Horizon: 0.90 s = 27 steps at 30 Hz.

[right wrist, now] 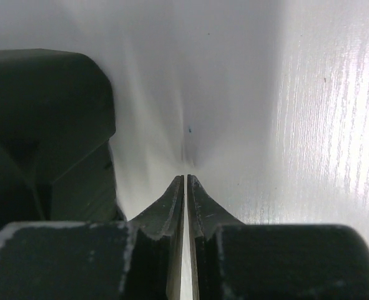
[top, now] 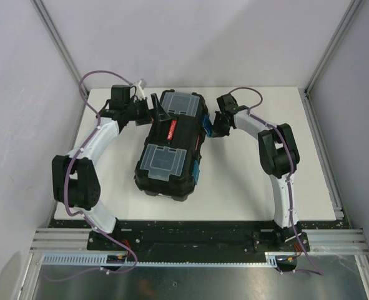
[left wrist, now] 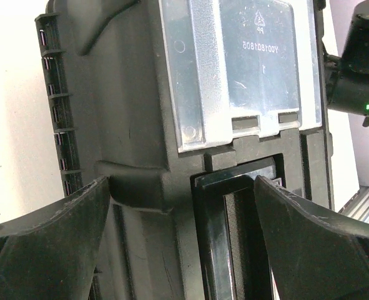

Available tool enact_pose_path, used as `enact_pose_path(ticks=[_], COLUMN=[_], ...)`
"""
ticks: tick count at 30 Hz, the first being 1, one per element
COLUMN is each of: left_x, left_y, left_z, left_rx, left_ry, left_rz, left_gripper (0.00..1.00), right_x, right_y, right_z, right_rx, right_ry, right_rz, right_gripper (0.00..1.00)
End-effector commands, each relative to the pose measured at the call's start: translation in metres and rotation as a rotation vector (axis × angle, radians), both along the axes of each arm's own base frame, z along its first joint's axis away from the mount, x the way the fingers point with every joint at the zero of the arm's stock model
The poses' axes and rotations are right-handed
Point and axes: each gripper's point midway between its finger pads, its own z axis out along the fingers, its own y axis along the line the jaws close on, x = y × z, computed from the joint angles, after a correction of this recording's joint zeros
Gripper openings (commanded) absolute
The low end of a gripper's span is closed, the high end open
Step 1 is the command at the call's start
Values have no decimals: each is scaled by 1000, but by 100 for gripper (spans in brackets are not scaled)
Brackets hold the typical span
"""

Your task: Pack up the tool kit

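While the overhead view lays out the whole scene, only the wrist cameras show how the claws stand. From above, the large black plastic toolbox [top: 183, 134] lies lid-up on the white table [top: 253, 181], a little left of centre, its long axis running from 1 o'clock to 7 o'clock. The same view shows two clear lid compartments, one at the far end [top: 181, 103] and one at the near end [top: 163, 159]. A red-marked handle [top: 170, 131] lies between them, and blue latches [top: 205, 127] sit along the box's 3 o'clock side. The left gripper [top: 154, 111] is at the box's 11 o'clock corner, and the right gripper [top: 210, 125] is just beside the far latch, at about 2 o'clock from the box's middle. The left wrist view adds what the overhead cannot. The left gripper [left wrist: 181, 181] has its jaws spread wide, one black finger [left wrist: 47, 237] low at 7 o'clock and the other at 5 o'clock. The toolbox [left wrist: 128, 125] fills the frame beyond them; whether the fingers touch it cannot be told. One clear compartment [left wrist: 240, 69] lies at 12 o'clock there, with the other arm's dark housing [left wrist: 359, 62] at 2 o'clock. In the right wrist view, the right gripper [right wrist: 185, 178] is narrowed to a hairline slit over the bare table [right wrist: 309, 125]. The toolbox's black wall [right wrist: 47, 125] stands at 9 o'clock, close beside the fingers but outside them.
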Motion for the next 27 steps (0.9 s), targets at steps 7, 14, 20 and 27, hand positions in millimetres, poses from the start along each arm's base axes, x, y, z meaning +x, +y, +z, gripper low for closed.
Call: enact_pose_path(ticks=[7,14,20,27], left_x=[-79,-102,-114,-116], left_y=[-84,-110,-129,-138], left_z=[-67,-82,-82,-78], left_rx=[-10,3,-15,-55], left_ry=[182,207,215,221], left_rz=[-351,-452,-526,-563], left_gripper=[87,84,81,79], right_x=[29,32,27,19], right_y=[78,96,122,154], right_z=[29,32,29,33], right_rx=[201,233,302,433], right_ry=[-128,-132,-110,-85], right_rz=[102,128,149,170], right_gripper=[7,5,3,0])
